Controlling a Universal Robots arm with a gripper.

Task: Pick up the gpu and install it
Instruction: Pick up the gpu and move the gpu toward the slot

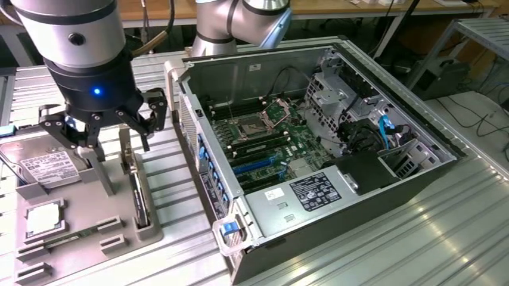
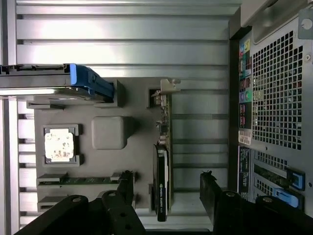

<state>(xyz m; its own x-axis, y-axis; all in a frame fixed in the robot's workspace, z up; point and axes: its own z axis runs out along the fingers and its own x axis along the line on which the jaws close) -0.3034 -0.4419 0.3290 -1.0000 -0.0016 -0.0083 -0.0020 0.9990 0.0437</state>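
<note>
The gpu (image 1: 140, 193) stands on its edge in a slot of the grey parts tray (image 1: 111, 205), a thin dark card with its silver bracket end (image 1: 125, 149) uppermost. My gripper (image 1: 118, 142) hangs open just above it, one finger on each side of the card, not touching it. From the wrist view the gpu (image 2: 162, 161) is a narrow dark strip with the bracket (image 2: 167, 88) at its far end, and the gripper (image 2: 166, 185) straddles it with black fingers (image 2: 126, 183) well apart. The open computer case (image 1: 318, 149) lies beside the tray, motherboard (image 1: 263, 140) exposed.
On the tray (image 2: 132, 100) also sit a silver hard drive (image 1: 44, 164) with a blue piece (image 2: 90, 83), a square CPU chip (image 1: 44, 217) (image 2: 59, 145) and a memory stick (image 2: 83, 180). The case's rear panel (image 2: 274, 98) rises close beside the tray. A second arm's base (image 1: 238, 24) stands behind.
</note>
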